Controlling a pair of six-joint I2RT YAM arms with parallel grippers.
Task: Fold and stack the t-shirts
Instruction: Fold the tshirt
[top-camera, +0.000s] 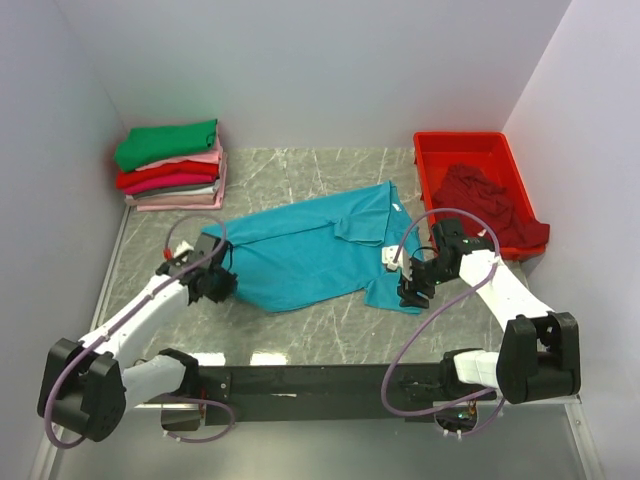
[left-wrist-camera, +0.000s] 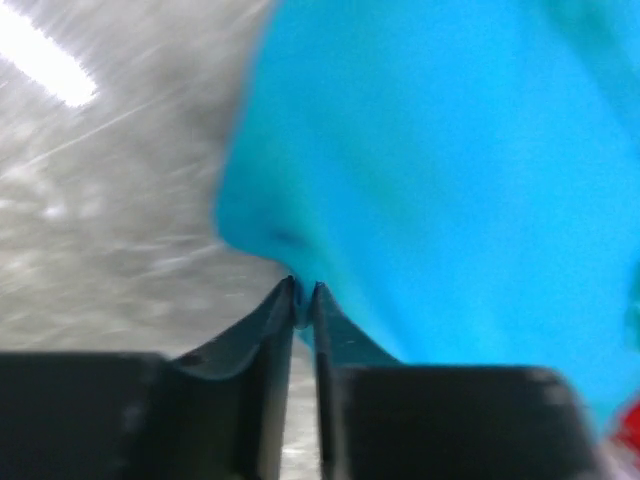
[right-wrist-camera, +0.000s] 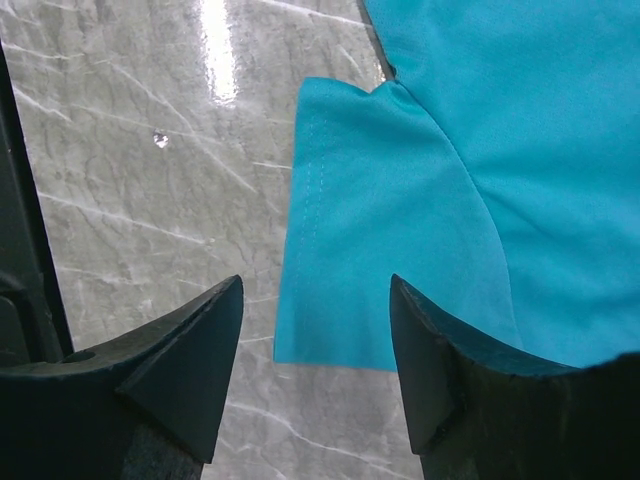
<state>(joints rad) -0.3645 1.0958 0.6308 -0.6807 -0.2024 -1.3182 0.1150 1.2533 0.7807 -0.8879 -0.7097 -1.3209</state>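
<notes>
A teal-blue t-shirt (top-camera: 310, 250) lies spread flat on the marble table. My left gripper (top-camera: 215, 285) is at its left edge, and in the left wrist view the gripper (left-wrist-camera: 303, 290) is nearly shut and starting to open, its tips over the edge of the teal cloth (left-wrist-camera: 450, 170). My right gripper (top-camera: 415, 290) hovers over the shirt's right sleeve; in the right wrist view it (right-wrist-camera: 315, 285) is open and empty, with the sleeve's hem (right-wrist-camera: 380, 260) between the jaws below. A dark maroon shirt (top-camera: 490, 205) lies crumpled in the red tray. Folded shirts (top-camera: 170, 165) are stacked at the back left, green on top.
The red plastic tray (top-camera: 470, 145) stands at the back right against the wall. White walls close in the table on the left, back and right. Purple cables loop from both arms. The black base rail (top-camera: 300, 385) runs along the near edge.
</notes>
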